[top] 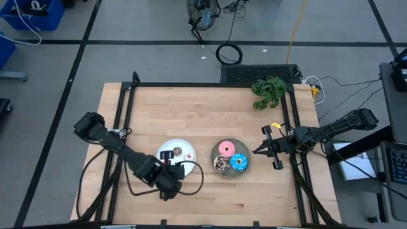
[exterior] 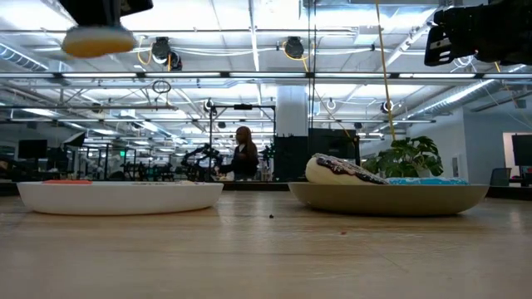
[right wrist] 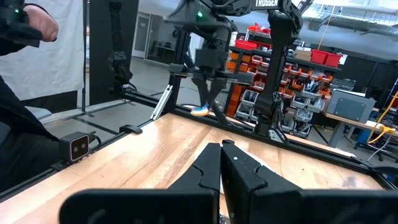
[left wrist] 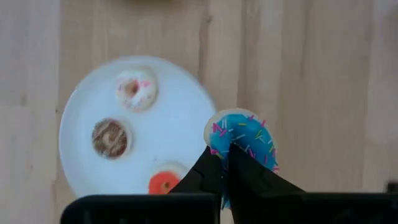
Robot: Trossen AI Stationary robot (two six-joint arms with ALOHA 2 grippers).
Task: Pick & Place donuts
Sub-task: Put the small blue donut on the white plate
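We see the left gripper (left wrist: pixel 225 163) clamped on a small blue donut (left wrist: pixel 245 138) with coloured sprinkles and a pale underside, while the right gripper (right wrist: pixel 221 163) waits closed.

two plates: one white plate (top: pixel 180 149) on the left, one grey plate (top: pixel 222 156) on the right. seven donuts: three on the white, three on the grey, one small blue donut (left wrist: pixel 244 138) held above the table.
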